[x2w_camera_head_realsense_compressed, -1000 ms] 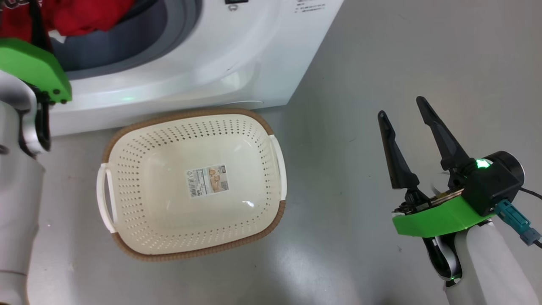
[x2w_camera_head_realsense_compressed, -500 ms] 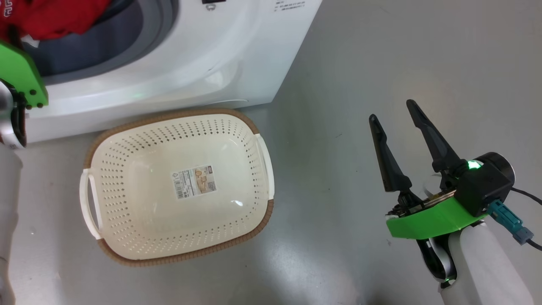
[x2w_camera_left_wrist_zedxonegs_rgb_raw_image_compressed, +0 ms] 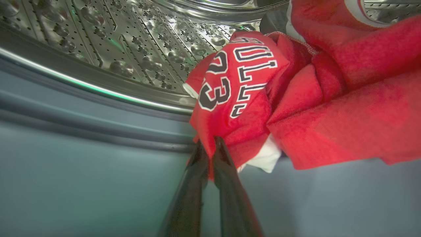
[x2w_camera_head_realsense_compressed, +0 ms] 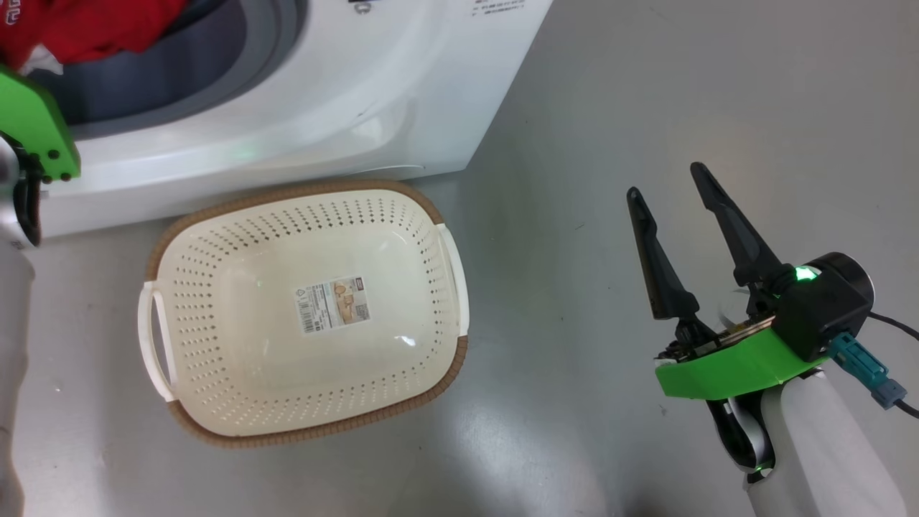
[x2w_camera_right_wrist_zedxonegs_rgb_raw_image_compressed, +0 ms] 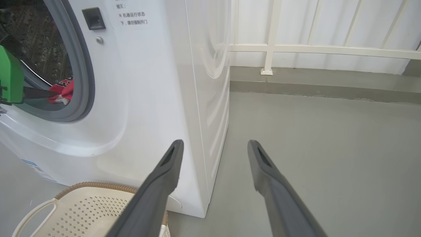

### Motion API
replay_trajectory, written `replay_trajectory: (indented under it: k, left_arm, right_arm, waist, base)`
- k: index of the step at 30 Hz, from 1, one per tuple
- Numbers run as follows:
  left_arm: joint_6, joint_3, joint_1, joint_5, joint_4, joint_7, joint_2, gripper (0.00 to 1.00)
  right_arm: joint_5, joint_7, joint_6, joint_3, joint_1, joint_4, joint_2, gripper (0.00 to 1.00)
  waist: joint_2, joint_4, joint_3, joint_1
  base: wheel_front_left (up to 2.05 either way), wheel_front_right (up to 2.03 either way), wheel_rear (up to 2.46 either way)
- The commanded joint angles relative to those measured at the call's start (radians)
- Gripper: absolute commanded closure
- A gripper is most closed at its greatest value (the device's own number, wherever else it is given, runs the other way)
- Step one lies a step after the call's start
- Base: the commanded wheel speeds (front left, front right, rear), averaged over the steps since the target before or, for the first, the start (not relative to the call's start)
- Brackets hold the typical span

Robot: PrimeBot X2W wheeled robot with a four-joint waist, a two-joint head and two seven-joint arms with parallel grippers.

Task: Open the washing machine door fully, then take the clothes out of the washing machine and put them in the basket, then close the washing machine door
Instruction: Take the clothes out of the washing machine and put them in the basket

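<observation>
Inside the washing machine point(x2w_camera_head_realsense_compressed: 344, 108), the left gripper point(x2w_camera_left_wrist_zedxonegs_rgb_raw_image_compressed: 208, 146) has its jaws pinched shut on the red clothes point(x2w_camera_left_wrist_zedxonegs_rgb_raw_image_compressed: 312, 108). The right gripper point(x2w_camera_head_realsense_compressed: 665, 179), jaws wide apart and holding nothing, hangs right of the basket point(x2w_camera_head_realsense_compressed: 215, 237) on the floor point(x2w_camera_head_realsense_compressed: 610, 86).

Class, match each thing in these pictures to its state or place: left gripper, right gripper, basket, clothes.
Column A
1 left gripper
2 right gripper
3 basket
4 clothes

Column B
a open, holding nothing
b cream, empty
c shut on the clothes
d red, in the washing machine

Pairs: 1-c, 2-a, 3-b, 4-d
</observation>
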Motion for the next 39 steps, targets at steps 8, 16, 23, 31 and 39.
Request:
replay_trajectory:
  k: [8, 16, 23, 31, 39]
  left_arm:
    - [-0.018, -0.001, -0.021, -0.004, -0.023, -0.124, 0.024, 1.00]
    - [-0.033, -0.010, 0.012, -0.012, -0.028, -0.223, 0.005, 1.00]
    - [-0.046, -0.005, 0.064, -0.030, -0.050, -0.278, -0.014, 1.00]
    - [-0.048, 0.008, 0.161, -0.043, -0.152, -0.308, -0.016, 1.00]
    - [-0.021, 0.011, 0.300, -0.046, -0.305, -0.310, -0.018, 1.00]
  right_arm:
    - [0.009, -0.006, 0.003, 0.017, 0.000, -0.010, 0.000, 0.00]
    - [0.004, -0.006, 0.003, 0.009, 0.012, -0.005, 0.000, 0.00]
    - [-0.008, -0.006, 0.003, -0.006, 0.029, -0.006, 0.000, 0.00]
    - [-0.016, -0.006, 0.003, -0.010, 0.046, -0.008, 0.000, 0.00]
    - [-0.015, -0.006, 0.003, -0.013, 0.060, -0.003, 0.000, 0.00]
  waist:
    - [-0.0001, 0.017, -0.016, 0.0000]
    - [-0.0001, 0.033, -0.050, 0.0000]
    - [-0.0001, 0.054, -0.081, 0.0000]
    - [-0.0001, 0.075, -0.126, 0.0000]
    - [-0.0001, 0.090, -0.177, 0.0000]
  base:
    - [0.00, 0.00, 0.00]
    - [0.00, 0.00, 0.00]
    - [0.00, 0.00, 0.00]
    - [0.00, 0.00, 0.00]
    - [0.00, 0.00, 0.00]
